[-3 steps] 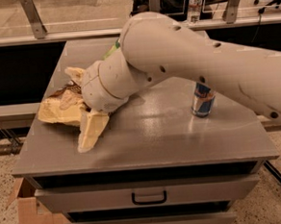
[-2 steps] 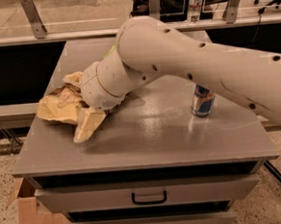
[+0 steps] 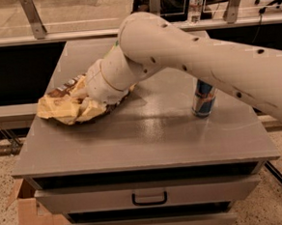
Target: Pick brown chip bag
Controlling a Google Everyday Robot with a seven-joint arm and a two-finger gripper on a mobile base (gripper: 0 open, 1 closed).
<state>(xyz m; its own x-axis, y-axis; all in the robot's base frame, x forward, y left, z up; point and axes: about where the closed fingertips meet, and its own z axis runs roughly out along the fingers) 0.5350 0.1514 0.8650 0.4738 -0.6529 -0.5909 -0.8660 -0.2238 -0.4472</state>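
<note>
The brown chip bag [image 3: 58, 105] is a crumpled cream-yellow and dark-brown foil bag lying on the left part of the grey table top [image 3: 147, 133]. My gripper [image 3: 89, 106] is at the end of the big white arm, which reaches in from the right. It sits low on the bag's right side, touching it. The white wrist hides most of the gripper and the right part of the bag.
A blue and silver drink can [image 3: 204, 98] stands upright on the right side of the table, under my forearm. A drawer with a black handle [image 3: 149, 198] is below the top. A cardboard box [image 3: 29, 214] sits on the floor at the left. A railing runs behind.
The wrist has dropped lower and shifted slightly left onto the bag. The cream gripper finger that stuck out toward the front has now drawn in toward the bag.
</note>
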